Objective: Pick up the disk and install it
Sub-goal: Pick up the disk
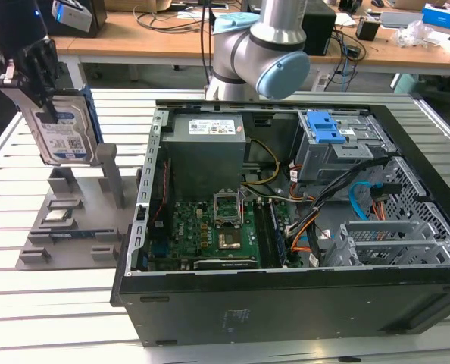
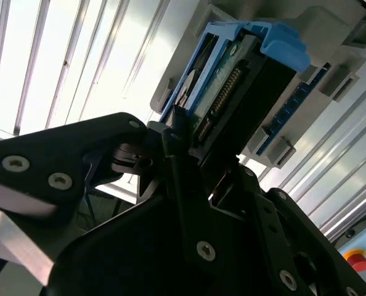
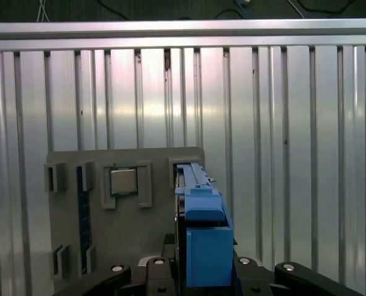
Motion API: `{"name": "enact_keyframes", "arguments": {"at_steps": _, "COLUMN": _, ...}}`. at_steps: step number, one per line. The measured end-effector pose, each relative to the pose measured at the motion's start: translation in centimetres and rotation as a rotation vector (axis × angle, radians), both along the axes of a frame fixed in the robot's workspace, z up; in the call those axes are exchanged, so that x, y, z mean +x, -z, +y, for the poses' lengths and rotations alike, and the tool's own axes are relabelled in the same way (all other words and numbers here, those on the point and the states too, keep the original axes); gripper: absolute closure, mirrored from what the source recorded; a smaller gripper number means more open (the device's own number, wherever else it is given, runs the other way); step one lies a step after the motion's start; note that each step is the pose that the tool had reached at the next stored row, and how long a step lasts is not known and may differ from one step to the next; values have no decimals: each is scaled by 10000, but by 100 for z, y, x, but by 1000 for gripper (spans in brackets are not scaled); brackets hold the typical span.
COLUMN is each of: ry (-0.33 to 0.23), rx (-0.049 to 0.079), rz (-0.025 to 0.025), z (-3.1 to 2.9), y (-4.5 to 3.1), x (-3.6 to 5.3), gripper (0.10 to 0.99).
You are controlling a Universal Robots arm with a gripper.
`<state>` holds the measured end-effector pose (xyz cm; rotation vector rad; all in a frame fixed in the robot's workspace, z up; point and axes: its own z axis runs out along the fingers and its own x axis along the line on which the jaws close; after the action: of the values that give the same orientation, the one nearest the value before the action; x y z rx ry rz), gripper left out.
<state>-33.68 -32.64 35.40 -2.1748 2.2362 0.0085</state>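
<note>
The jaws clamp the disk (image 1: 58, 133) upright; it hangs over the grey holder (image 1: 110, 178).

Silver-grey tubular arm (image 1: 244, 49), pale blue joint caps (image 1: 284, 74), matte black hand (image 1: 39, 91) with small silver screws (image 2: 206, 250)

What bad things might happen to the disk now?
The gripper pinches the disk near its top end, so it might slip and fall onto the grey holder. Its upright posts stand close by, so it may knock them. Loose cables inside the computer case might snag it.
</note>
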Motion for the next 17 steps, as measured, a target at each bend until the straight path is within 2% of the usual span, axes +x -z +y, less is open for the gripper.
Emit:
{"name": "enact_keyframes", "arguments": {"at_steps": 8, "ry": 0, "rx": 0, "rz": 0, "z": 39, "y": -227, "x": 1, "gripper": 722}}
{"name": "enact_keyframes", "arguments": {"at_steps": 10, "ry": 0, "rx": 0, "rz": 0, "z": 71, "y": -347, "x": 2, "gripper": 725}}
{"name": "enact_keyframes", "arguments": {"at_steps": 12, "ry": 0, "rx": 0, "rz": 1, "z": 71, "y": -444, "x": 3, "gripper": 725}}
{"name": "enact_keyframes", "arguments": {"at_steps": 15, "ry": 1, "rx": 0, "rz": 0, "z": 72, "y": -544, "x": 4, "gripper": 725}}
{"name": "enact_keyframes", "arguments": {"at_steps": 17, "ry": -1, "rx": 0, "rz": 0, "z": 74, "y": -655, "x": 5, "gripper": 725}}
